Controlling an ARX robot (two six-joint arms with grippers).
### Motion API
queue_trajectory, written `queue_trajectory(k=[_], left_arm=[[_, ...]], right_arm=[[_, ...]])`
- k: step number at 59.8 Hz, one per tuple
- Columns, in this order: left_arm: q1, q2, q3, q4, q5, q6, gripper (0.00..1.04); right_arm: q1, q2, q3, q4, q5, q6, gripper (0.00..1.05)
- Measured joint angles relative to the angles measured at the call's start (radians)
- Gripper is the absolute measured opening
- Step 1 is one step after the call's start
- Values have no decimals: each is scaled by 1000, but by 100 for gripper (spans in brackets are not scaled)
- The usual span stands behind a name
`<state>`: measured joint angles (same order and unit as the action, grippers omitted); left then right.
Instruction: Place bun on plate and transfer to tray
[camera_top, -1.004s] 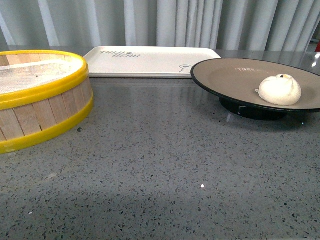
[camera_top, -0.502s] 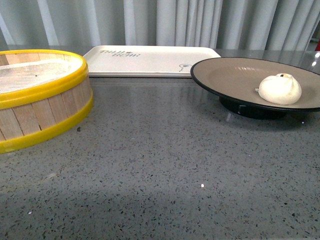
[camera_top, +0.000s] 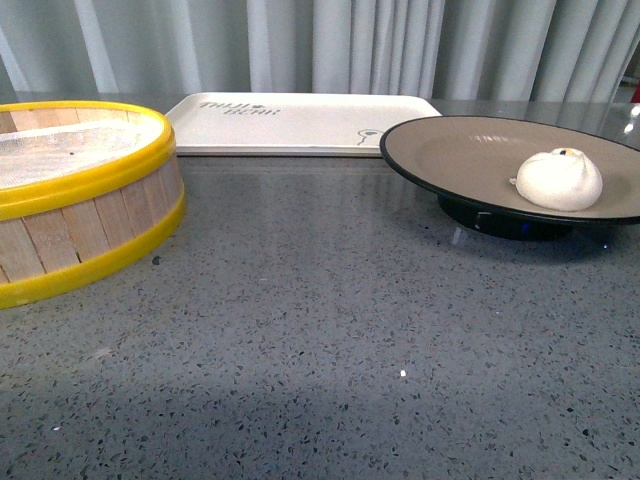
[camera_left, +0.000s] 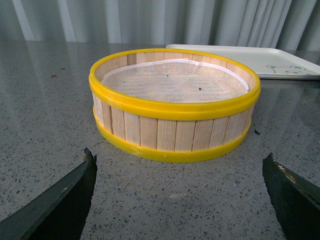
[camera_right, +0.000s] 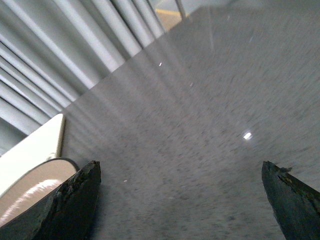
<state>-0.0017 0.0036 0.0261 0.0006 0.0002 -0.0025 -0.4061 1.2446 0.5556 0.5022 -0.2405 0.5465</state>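
Note:
The creamy-white bun (camera_top: 559, 180) lies on the tan, black-rimmed plate (camera_top: 450, 150) at the right of the front view. The cream-white tray (camera_top: 300, 122) lies flat behind, at the table's back. Neither arm shows in the front view. My left gripper (camera_left: 180, 172) is open and empty, low over the table in front of the steamer basket. My right gripper (camera_right: 180, 175) is open and empty over bare table; the plate's edge (camera_right: 30, 187) and a corner of the tray (camera_right: 35, 145) show beside one finger. The bun is out of the wrist views.
A yellow-rimmed wooden steamer basket (camera_top: 75, 195) stands at the left, empty with a white mesh liner (camera_left: 172, 80). Grey curtains hang behind the speckled grey table (camera_top: 320, 330).

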Motion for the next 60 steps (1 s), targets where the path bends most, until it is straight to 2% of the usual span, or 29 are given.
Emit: queue_trajectory(k=[10, 24, 50, 60], left_arm=[[0, 0, 0, 0, 0, 0, 98], [0, 0, 0, 0, 0, 0, 98], [0, 0, 0, 0, 0, 0, 98], [0, 0, 0, 0, 0, 0, 98]], right_arm=[[80, 126, 80, -19, -93, 275, 96], [149, 228, 143, -11, -197, 478, 96], [235, 325, 203, 2, -263, 613, 96], [259, 346, 205, 11, -266, 643, 92]])
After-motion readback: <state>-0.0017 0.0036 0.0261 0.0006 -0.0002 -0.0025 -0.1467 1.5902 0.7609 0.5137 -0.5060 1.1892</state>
